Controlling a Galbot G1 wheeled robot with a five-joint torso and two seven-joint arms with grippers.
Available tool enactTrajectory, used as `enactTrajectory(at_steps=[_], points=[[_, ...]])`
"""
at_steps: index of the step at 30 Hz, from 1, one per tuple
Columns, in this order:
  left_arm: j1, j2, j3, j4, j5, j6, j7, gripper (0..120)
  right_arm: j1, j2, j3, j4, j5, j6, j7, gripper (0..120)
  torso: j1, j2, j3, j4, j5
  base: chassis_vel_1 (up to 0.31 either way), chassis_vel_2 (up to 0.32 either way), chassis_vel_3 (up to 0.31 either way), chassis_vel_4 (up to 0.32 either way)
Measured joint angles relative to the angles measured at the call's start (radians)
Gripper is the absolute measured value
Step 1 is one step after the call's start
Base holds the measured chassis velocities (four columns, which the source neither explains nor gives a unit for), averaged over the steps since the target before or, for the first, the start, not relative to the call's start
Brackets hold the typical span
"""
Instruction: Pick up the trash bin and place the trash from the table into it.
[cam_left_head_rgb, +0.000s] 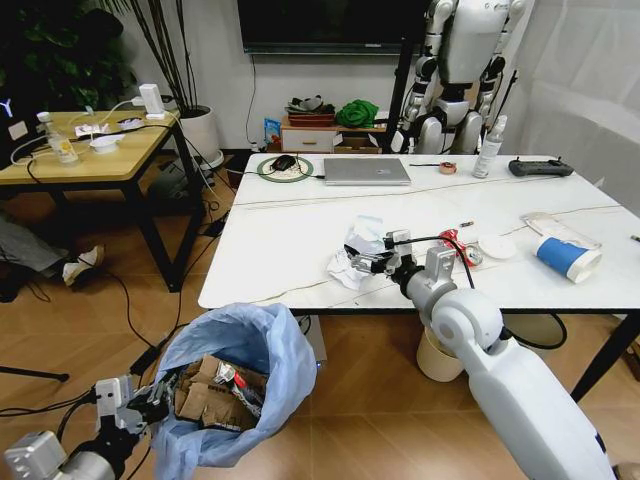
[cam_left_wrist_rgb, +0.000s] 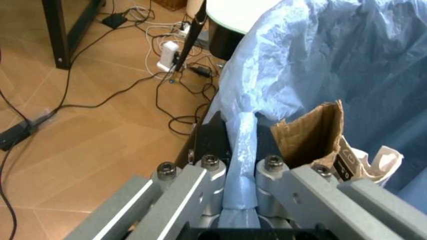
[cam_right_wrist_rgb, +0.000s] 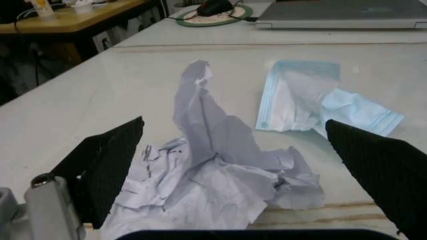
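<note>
Head view: trash bin (cam_left_head_rgb: 235, 385) upright beside table (cam_left_head_rgb: 280, 250).

blue-lined trash bin (cam_left_head_rgb: 235, 385) holds cardboard; crumpled paper (cam_left_head_rgb: 352, 262) on table (cam_left_head_rgb: 290, 245).

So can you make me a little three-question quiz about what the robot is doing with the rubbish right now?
1. True or false: the left pincer is shut on the dark round trash bin with its crinkly light-blue plastic bag.
2. Which does the open right pincer straddle on the white marble-look table? A) the silver laptop B) the crumpled white paper C) the blue-white paper cup
3. Fill in: torn brown ______ lies inside the bin.

Key: 1 true, it grips the bag-covered rim. 2 B, a pad sits on each side of the paper. 3 cardboard.
</note>
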Motion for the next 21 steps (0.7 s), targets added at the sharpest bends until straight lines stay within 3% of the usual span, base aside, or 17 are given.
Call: enactTrajectory(at_steps=[3, 6, 21], points=[[0.003, -0.003, -0.002, -0.003, 0.001, 0.0, 0.0, 0, 0.023, 0.001, 0.002, -0.032, -0.002, 0.007, -0.028, 99, 0.0, 0.0, 0.0, 0.0001, -0.0001, 0.0, 0.0, 0.0, 0.0], [0.005, -0.005, -0.004, -0.005, 0.001, -0.001, 0.0, 0, 0.036, -0.005, 0.001, -0.05, 0.002, 0.008, -0.047, 90, 0.0, 0.0, 0.0, 0.0002, -0.0001, 0.0, 0.0, 0.0, 0.0], [0.003, -0.011, -0.014, -0.011, -0.002, -0.001, 0.0, 0, 0.043, 0.008, -0.048, -0.084, 0.003, 0.026, -0.076, 32, 0.0, 0.0, 0.0, 0.0001, -0.0002, 0.0, 0.0, 0.0, 0.0]])
